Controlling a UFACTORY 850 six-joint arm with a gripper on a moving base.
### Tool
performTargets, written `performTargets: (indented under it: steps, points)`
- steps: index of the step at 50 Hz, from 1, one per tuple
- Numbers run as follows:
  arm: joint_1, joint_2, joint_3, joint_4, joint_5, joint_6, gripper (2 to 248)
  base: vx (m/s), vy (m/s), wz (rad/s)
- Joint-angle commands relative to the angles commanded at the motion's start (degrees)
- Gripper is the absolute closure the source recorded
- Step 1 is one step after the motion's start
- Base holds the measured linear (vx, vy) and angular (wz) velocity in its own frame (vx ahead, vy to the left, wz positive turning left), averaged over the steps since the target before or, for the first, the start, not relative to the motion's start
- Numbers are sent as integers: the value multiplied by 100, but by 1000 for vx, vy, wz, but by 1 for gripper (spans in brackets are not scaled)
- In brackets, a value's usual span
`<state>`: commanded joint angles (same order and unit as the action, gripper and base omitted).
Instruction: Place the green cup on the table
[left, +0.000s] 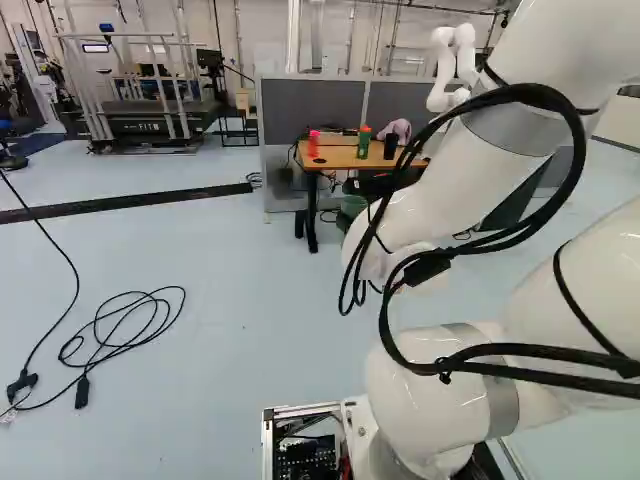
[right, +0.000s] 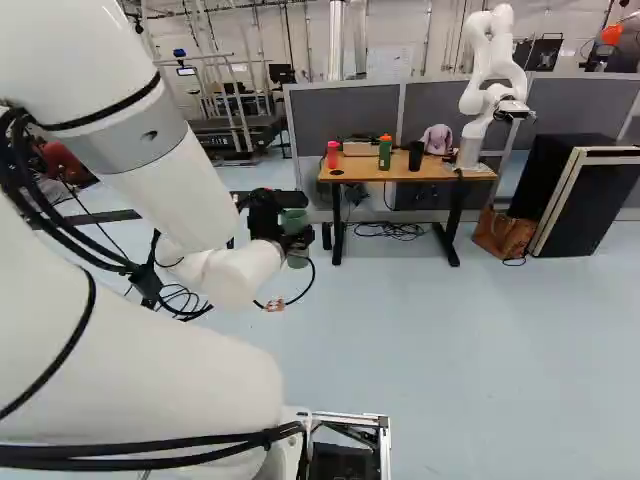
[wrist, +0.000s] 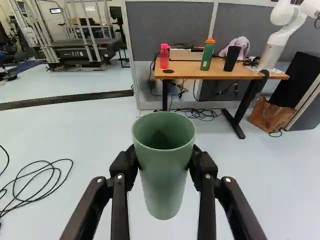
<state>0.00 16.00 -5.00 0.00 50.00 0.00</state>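
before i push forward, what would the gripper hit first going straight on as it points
Probably the floor near the table leg below the pink bottle, with the held green cup leading; the cup hides that spot, so depth is unclear.

In the left base view my own arm (left: 440, 195) covers most of my gripper (right: 294, 221) and the right end of the table (right: 355, 168). In the wrist view the green cup (wrist: 164, 175) hides my gripper's inner faces, its inside bottom is dim, and the top edge cuts another robot (wrist: 286, 22).
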Motion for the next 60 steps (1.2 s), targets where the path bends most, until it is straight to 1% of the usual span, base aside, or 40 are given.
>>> performTargets:
  steps: [60]
  points:
    - [0, 0, 0, 0, 0, 0, 128, 0, 0, 0]
